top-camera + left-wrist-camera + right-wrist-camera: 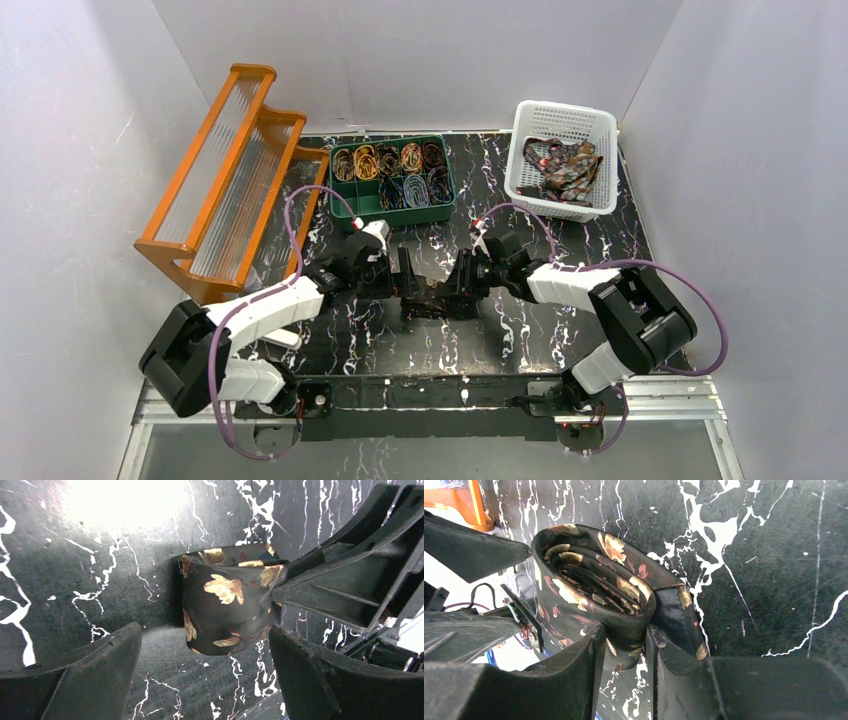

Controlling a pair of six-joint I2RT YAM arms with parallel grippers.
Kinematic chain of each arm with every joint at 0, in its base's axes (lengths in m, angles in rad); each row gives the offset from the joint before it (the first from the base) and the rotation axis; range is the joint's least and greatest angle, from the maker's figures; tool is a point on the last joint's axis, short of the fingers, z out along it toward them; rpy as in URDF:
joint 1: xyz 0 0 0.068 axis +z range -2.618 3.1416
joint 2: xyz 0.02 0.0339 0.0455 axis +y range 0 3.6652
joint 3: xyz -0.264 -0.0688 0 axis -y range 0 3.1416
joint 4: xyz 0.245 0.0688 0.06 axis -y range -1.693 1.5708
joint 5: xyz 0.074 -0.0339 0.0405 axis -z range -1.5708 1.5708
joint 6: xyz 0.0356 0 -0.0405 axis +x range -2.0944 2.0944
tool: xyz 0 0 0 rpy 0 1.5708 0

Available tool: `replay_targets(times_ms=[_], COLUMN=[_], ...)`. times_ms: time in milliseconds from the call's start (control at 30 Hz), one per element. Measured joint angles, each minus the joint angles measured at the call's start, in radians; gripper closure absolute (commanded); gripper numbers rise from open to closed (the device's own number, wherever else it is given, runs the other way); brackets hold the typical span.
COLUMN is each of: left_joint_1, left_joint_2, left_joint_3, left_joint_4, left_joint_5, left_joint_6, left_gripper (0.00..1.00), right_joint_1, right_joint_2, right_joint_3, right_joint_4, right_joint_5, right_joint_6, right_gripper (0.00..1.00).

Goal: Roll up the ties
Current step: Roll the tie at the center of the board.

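Orange rack (pixel 230 185), green bin (pixel 363 207), white basket (pixel 565 122) on blk table (pixel 520 335).

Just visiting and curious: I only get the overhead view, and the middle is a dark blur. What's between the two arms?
Observer: A tie, black with gold leaves, rolled into a coil.
Operator: Is anything holding it?
Observer: Yes, the right jaws pinch the near side of the tie.
Operator: And the left ones?
Observer: The left jaws stand wide open, with the tie just ahead, between them.
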Motion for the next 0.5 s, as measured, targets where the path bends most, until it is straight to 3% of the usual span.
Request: replay_targets(times_ms=[333, 500], left_joint_1=[0.000, 0.000], left_joint_2=[0.123, 0.155], left_joint_3=[-0.049, -0.053], left_joint_4=[0.141, 0.215], left_joint_5=[0.106, 0.152], left_joint_6=[-0.023, -0.034], left_gripper=[0.05, 0.10], right_joint_1=[-0.038, -0.055], right_joint_2=[0.007, 0.024], right_joint_3=[-0.034, -0.035], right_joint_4=[0.015, 0.030], right_joint_5=[-0.014, -0.042], right_joint_6=[-0.066, -0.091], right_gripper=[0.59, 0.59])
